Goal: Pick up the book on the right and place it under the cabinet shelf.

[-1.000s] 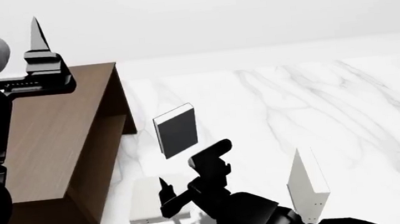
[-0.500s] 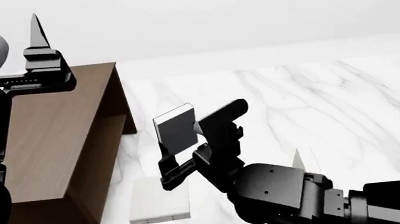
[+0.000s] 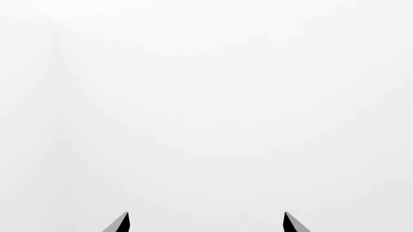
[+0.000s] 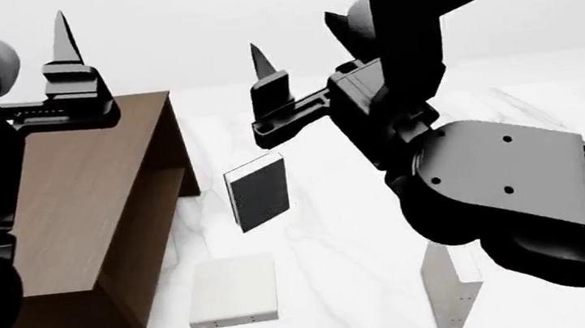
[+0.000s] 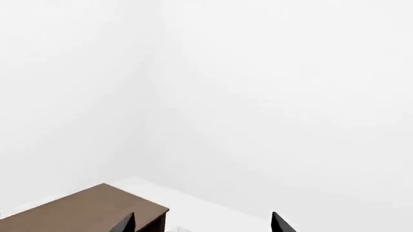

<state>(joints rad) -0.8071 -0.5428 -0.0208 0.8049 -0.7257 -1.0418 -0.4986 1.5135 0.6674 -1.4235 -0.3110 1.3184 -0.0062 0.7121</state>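
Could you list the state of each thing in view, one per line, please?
Left tool: raised above the cabinet, open, empty.
Right tool: raised high, open, empty.
Off-white book: standing on edge on the marble table, untouched.
Black book: upright.
Pale grey book: lying flat beside the cabinet.
Cabinet: standing on the table.

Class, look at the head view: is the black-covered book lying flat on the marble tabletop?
No. The black-covered book stands upright on its edge on the marble tabletop, while a pale book lies flat in front of it.
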